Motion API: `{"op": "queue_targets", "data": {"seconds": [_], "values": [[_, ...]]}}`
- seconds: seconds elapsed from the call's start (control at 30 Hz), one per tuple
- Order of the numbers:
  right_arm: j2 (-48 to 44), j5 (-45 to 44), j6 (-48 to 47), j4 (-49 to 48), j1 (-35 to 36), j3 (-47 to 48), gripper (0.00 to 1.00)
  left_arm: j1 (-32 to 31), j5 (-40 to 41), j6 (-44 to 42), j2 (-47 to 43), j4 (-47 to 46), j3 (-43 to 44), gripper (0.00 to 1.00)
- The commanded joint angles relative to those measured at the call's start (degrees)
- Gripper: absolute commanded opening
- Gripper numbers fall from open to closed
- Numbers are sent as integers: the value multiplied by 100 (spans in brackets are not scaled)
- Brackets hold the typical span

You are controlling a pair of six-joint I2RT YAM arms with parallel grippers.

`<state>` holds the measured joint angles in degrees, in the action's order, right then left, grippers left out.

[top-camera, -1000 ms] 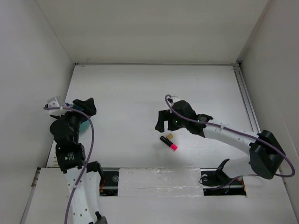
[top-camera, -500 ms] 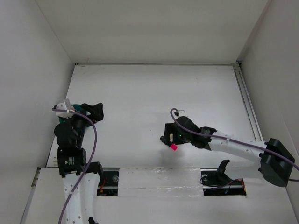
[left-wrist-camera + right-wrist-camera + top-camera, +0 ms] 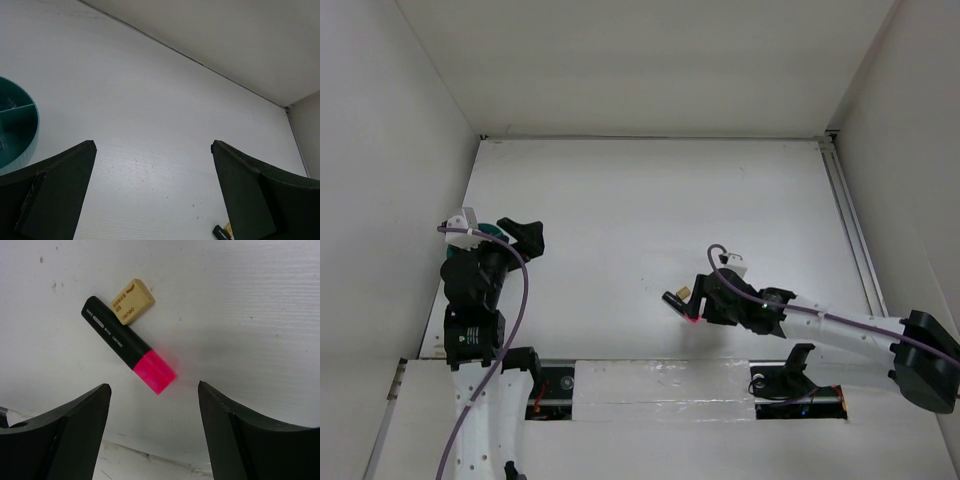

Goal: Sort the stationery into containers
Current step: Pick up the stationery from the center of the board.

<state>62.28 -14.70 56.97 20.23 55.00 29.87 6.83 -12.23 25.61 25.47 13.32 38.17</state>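
Note:
A black marker with a pink end (image 3: 127, 347) lies on the white table, and a tan eraser (image 3: 131, 301) touches its black end. Both show in the top view, the marker (image 3: 680, 305) and the eraser (image 3: 686, 291), near the front edge. My right gripper (image 3: 154, 386) is open and empty, its fingers either side of the pink end, just short of it; in the top view it (image 3: 700, 302) sits over the marker. My left gripper (image 3: 152, 145) is open and empty beside the teal organizer (image 3: 22, 131), which is mostly hidden under the arm in the top view (image 3: 493, 233).
The table's front edge (image 3: 150, 460) runs just below the right fingers. White walls close in the left, back and right sides. The marker's tip and the eraser (image 3: 227, 229) peek out beside the left gripper's right finger.
My right gripper has moved toward the near edge and come down over the marker's pink end. My left gripper has swung slightly to the right. The marker and eraser have not moved.

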Motion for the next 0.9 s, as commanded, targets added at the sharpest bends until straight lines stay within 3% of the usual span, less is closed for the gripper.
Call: {"op": "queue_targets", "data": {"seconds": [0.0,0.27,0.53,0.87], "values": [[-5,-165,297,-72,98,-103,76,-24,-60,-47,-16,-198,155,100],[109,-577,648,60,397,-43,75,-24,-166,-47,-16,-251,155,100],[415,-886,-273,-19,459,300,76,-24,-166,-47,-16,-251,155,100],[1514,-68,-1126,-493,459,678,74,-24,-166,-47,-16,-251,103,100]]}}
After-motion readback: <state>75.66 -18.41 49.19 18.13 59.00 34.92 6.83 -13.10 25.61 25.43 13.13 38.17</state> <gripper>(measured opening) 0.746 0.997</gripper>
